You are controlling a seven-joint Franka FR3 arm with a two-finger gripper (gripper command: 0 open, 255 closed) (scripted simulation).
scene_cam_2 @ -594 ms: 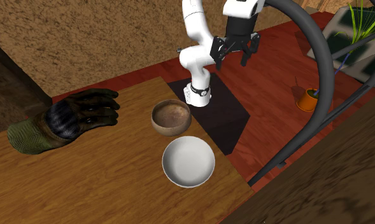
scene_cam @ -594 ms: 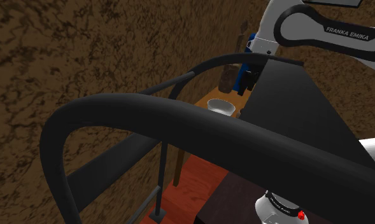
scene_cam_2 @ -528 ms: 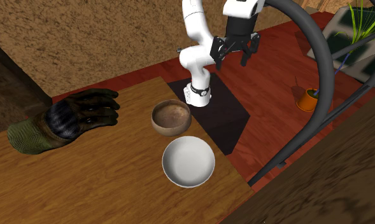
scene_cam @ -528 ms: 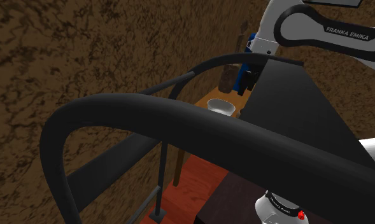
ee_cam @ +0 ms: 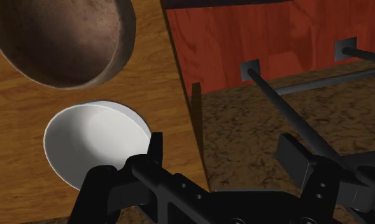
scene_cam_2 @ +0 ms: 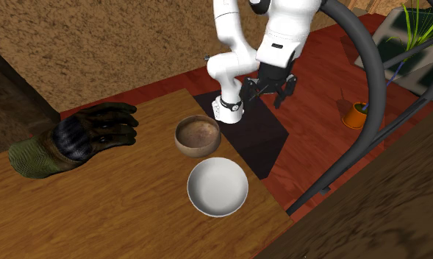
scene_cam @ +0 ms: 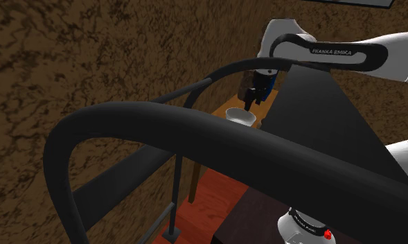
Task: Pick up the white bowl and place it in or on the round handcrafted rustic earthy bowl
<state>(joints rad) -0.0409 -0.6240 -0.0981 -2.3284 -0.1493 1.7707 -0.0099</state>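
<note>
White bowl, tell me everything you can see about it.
The white bowl is round, plain and smooth, empty, upright with its mouth up. It rests on the wooden table near an edge, close beside the brown bowl with a gap between them. Only the table touches it.

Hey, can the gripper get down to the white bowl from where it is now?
Probably yes. The gripper hangs open above the edge of the table; the white bowl lies uncovered close by, with nothing over it or between them.
</note>
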